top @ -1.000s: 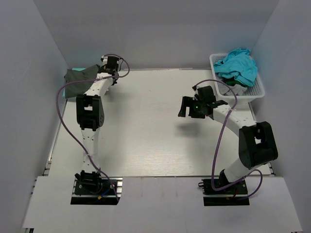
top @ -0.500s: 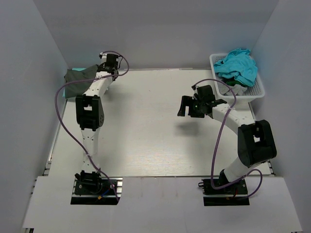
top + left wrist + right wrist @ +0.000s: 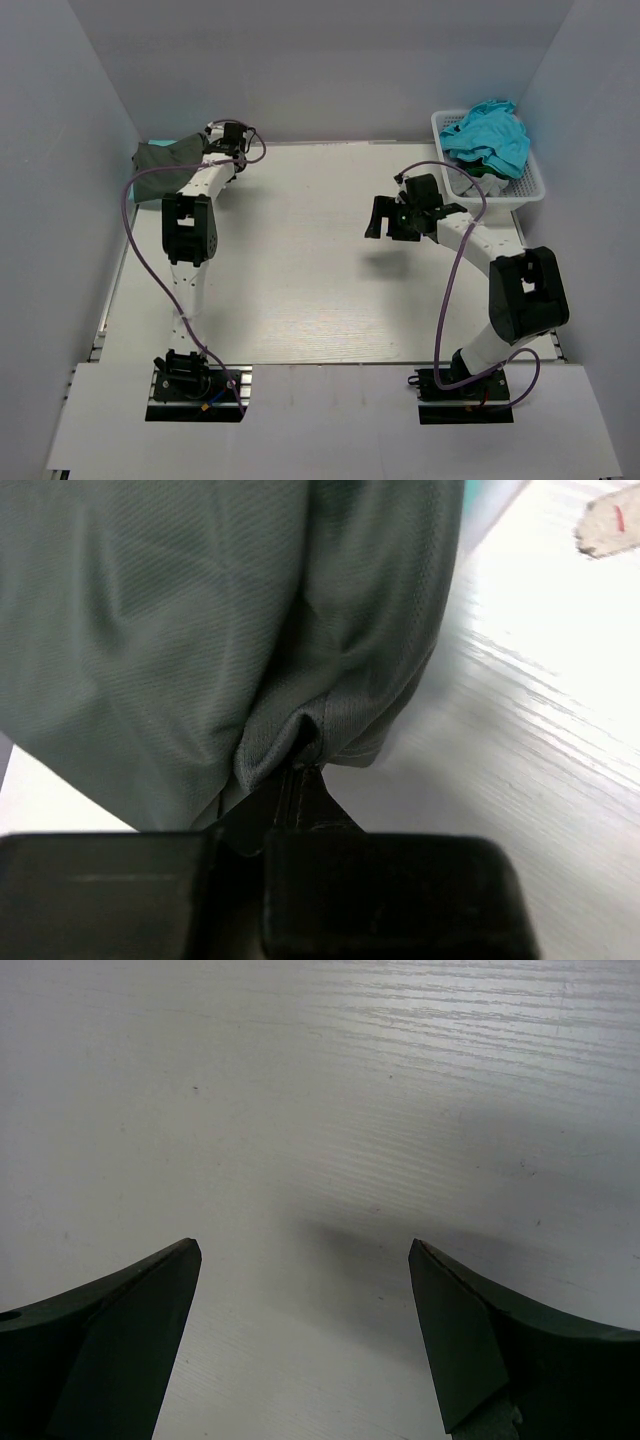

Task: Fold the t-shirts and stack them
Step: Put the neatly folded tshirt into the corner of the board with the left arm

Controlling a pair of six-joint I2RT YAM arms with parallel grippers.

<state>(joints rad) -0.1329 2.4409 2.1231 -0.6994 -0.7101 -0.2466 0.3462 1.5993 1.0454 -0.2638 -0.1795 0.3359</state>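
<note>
The dark charcoal grey-green t-shirt (image 3: 160, 155) lies bunched at the table's far left corner. My left gripper (image 3: 208, 147) is at its right edge. In the left wrist view the gripper (image 3: 300, 765) is shut on a fold of that shirt (image 3: 200, 630), which fills the upper left of the frame. A turquoise t-shirt (image 3: 488, 135) is heaped in the white basket (image 3: 530, 188) at the far right. My right gripper (image 3: 378, 218) hovers over the table's middle right, open and empty. Its fingertips (image 3: 185, 1260) stand wide apart above bare tabletop. The mint-green shirt shows under the dark one, and the grey shirt is in the basket.
White walls close the table at the back and on both sides. A small scrap of tape (image 3: 612, 525) lies on the table beyond the dark shirt. The purple cables (image 3: 128, 215) loop beside each arm.
My left wrist has shifted slightly toward the right and nearer while staying at the dark shirt's edge. My right arm has hardly moved.
</note>
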